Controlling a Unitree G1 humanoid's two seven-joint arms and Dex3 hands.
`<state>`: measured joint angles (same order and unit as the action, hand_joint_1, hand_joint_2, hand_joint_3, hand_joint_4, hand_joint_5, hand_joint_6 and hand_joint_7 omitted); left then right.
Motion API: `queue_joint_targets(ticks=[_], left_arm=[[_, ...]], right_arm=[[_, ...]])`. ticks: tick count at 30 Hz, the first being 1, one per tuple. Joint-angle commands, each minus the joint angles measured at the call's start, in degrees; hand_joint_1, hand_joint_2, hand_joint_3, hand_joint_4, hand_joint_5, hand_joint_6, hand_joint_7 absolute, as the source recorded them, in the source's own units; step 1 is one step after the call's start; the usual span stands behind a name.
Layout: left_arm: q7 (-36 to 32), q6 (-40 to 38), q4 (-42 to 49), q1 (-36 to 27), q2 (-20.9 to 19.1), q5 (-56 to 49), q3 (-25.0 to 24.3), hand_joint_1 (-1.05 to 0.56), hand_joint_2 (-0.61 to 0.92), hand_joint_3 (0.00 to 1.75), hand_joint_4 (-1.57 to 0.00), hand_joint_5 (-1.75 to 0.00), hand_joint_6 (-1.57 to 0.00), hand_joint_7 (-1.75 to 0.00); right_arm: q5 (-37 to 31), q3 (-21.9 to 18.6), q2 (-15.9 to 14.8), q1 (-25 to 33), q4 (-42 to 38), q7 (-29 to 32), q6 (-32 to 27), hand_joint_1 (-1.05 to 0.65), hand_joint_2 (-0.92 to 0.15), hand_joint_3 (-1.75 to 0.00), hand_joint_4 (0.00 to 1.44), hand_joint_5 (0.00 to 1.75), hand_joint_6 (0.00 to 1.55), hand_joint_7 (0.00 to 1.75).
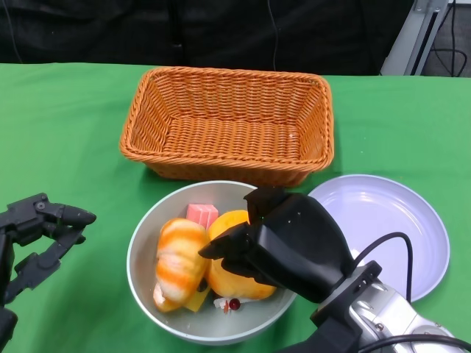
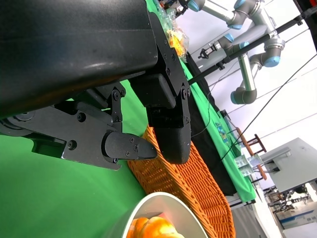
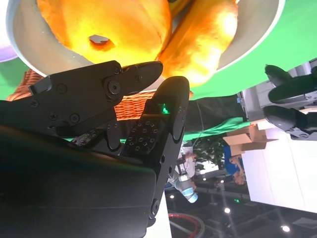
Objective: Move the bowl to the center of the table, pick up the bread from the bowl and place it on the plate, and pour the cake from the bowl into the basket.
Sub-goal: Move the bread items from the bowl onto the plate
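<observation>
A: Where's your bowl (image 1: 147,283)?

B: Grey bowl, on the green table (image 1: 66,140), near edge, just in front of the wicker basket (image 1: 228,121) and touching or nearly touching its front wall. The lilac plate (image 1: 397,220) sits just to its right.

A: Contents?

B: Striped orange-and-white bread (image 1: 179,261) on the left side of the bowl. A rounder orange bun (image 1: 228,224) next to it, half hidden by your right hand. A pink cake piece (image 1: 202,214) at the back, a yellowish bit low down, and something small and red near the front. Basket and plate hold nothing.

A: Right hand?

B: Right hand (image 1: 283,243) is over the bowl's right side, fingers (image 1: 224,248) pointing roughly level above the orange bun. The right wrist view shows the fingers close together, tips clear of the bread surfaces. It grips nothing.

A: Left?

B: Left hand (image 1: 40,228) is well left of the bowl, above the table, fingers close together, holding nothing. The left wrist view confirms its fingers (image 2: 124,146) are close together.
</observation>
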<state>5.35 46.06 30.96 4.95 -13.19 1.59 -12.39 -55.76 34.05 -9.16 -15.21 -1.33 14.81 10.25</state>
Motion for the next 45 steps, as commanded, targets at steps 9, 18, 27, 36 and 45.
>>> queue_joint_targets(ticks=[9, 18, 27, 36, 45], left_arm=[[0.80, 0.13, 0.32, 0.19, -1.32, 0.90, -0.52, -0.12, 0.92, 0.22, -0.84, -1.20, -0.93, -0.79], [0.35, -0.33, 0.59, 0.36, -1.37, 0.35, -0.51, -0.12, 0.92, 0.23, -0.84, -1.20, -0.94, -0.79], [0.69, 0.16, 0.76, 0.28, -1.31, 0.47, -0.34, -0.12, 0.92, 0.23, -0.82, -1.21, -0.92, -0.81], [1.00, -0.40, 0.76, 0.41, -1.47, 0.55, -0.41, -0.14, 0.92, 0.23, -0.84, -1.20, -0.93, -0.81], [0.96, -0.64, 0.23, 0.10, -1.46, 0.40, -0.47, -0.12, 0.92, 0.22, -0.85, -1.20, -0.93, -0.82]], right_arm=[[-13.94, 2.18, 0.71, 3.42, 12.78, -20.06, -16.21, -0.50, -0.92, -0.04, 0.88, 0.24, 0.94, 0.01], [-27.64, 5.83, 5.69, 1.80, 18.99, -41.74, -22.99, -0.83, -0.92, -0.04, 0.51, 0.00, 0.39, 0.00], [-28.74, 6.07, 8.56, 0.46, 16.59, -43.20, -23.86, -0.91, -0.92, -0.07, 0.39, 0.00, 0.13, 0.00], [-29.62, 6.04, 9.65, -0.39, 14.87, -44.15, -24.79, -0.90, -0.92, -0.08, 0.37, 0.01, 0.18, 0.04], [-30.47, 5.74, 10.06, -4.00, 8.36, -45.25, -26.96, -0.91, -0.92, -0.09, 0.41, 0.02, 0.24, 0.04]])
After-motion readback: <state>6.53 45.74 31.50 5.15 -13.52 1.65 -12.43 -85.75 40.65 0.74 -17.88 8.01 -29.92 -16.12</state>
